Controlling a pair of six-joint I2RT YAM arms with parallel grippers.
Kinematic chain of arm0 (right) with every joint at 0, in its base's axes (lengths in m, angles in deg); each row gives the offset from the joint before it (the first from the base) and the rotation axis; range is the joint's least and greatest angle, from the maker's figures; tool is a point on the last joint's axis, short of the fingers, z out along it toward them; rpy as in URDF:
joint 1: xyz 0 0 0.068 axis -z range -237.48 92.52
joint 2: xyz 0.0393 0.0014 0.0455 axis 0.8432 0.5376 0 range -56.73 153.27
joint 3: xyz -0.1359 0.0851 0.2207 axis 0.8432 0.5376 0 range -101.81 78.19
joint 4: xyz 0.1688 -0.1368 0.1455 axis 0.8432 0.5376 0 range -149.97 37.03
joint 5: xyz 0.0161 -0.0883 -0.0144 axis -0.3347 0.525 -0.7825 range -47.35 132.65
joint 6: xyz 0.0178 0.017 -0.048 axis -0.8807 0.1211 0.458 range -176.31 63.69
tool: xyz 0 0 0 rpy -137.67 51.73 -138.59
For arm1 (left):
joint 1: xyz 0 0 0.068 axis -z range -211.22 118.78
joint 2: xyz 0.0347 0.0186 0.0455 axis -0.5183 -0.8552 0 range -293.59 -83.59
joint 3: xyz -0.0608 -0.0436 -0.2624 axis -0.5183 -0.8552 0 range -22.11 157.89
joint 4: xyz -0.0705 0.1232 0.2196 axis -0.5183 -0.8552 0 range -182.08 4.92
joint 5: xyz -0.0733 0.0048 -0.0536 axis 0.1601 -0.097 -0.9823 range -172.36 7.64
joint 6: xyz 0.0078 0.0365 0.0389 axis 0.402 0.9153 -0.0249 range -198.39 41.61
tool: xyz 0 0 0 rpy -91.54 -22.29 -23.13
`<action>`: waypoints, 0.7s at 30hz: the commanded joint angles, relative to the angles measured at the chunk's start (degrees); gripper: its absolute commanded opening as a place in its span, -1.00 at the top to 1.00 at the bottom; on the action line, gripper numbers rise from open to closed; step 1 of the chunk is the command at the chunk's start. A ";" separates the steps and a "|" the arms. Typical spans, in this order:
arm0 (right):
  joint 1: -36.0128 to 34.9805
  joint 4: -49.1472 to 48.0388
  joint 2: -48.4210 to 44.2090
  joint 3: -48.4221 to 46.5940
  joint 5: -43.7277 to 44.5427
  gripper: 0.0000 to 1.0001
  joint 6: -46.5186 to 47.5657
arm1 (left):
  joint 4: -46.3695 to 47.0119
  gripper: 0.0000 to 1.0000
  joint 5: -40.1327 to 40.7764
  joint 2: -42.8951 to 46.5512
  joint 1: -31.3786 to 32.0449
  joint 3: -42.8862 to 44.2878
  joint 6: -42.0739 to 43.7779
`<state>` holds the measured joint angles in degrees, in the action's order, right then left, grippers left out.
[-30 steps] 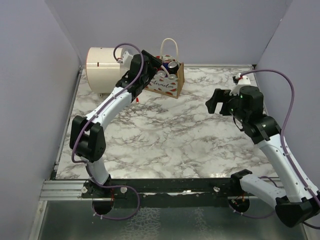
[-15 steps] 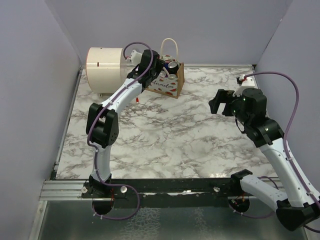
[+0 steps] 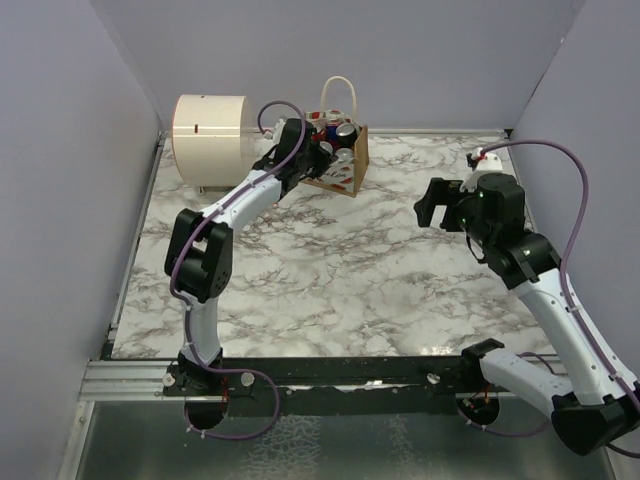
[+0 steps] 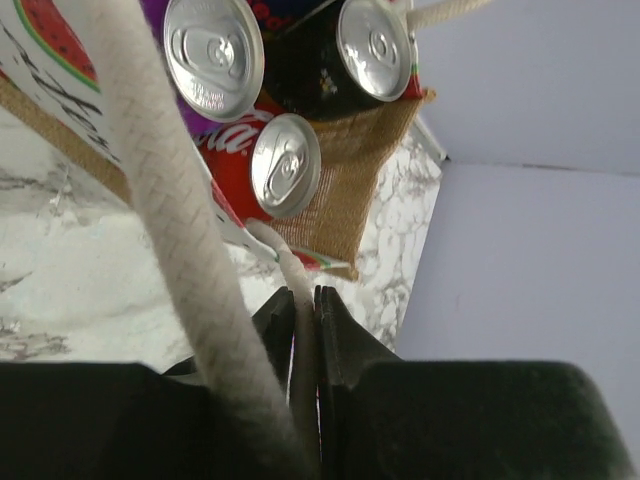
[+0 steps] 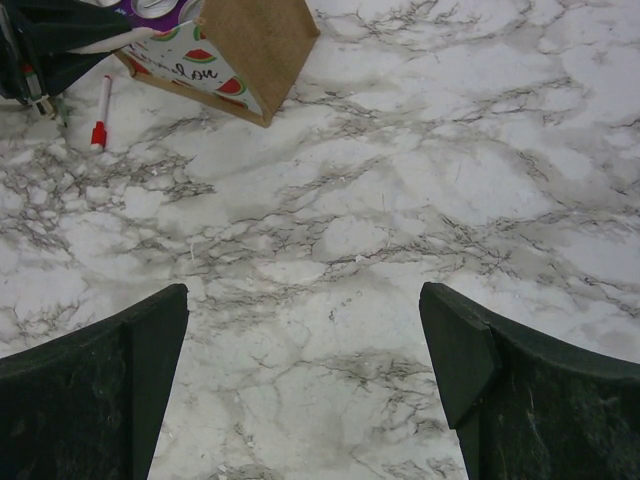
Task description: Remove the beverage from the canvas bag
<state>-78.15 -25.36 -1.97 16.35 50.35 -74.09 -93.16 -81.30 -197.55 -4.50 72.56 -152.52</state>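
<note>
Now | L pincer (image 4: pixel 306 315) nips white handle (image 4: pixel 290 270) | canvas bag (image 4: pixel 355 190): red Coca-Cola can (image 4: pixel 240 165)

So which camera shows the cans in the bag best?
The left wrist view: three cans fill it close up, silver tops clear. The top view shows them tiny inside the canvas bag. The right wrist view shows mostly the bag's side, hardly any can.
</note>
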 commanded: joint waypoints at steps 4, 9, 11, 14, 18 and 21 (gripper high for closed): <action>-0.78 -1.87 1.94 -0.77 -0.78 -0.99 -1.17 | 2.01 0.68 -11.17 8.04 2.03 -7.53 3.90; -0.85 -1.94 3.56 -1.29 -2.25 -0.99 -2.10 | -0.72 0.70 -13.71 12.85 3.10 -13.07 8.50; -0.87 -1.84 4.64 -1.83 -3.18 -0.99 -2.46 | -3.37 0.69 -14.03 14.51 3.39 -14.30 11.30; -0.87 -1.83 6.63 -2.88 -5.17 -1.00 -3.06 | -6.83 0.73 -14.79 17.25 3.89 -16.63 14.87; -0.84 -2.03 9.39 -4.35 -8.61 -0.98 -3.60 | -8.39 0.75 -16.71 23.32 4.22 -23.71 17.05; -0.87 -2.52 11.45 -5.07 -12.28 -0.98 -3.81 | -11.51 0.75 -15.99 27.71 4.13 -27.06 20.49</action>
<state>-78.54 -25.75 7.60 13.88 44.34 -77.04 -97.83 -91.40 -176.59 -1.66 48.80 -137.90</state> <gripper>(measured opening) 0.992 0.138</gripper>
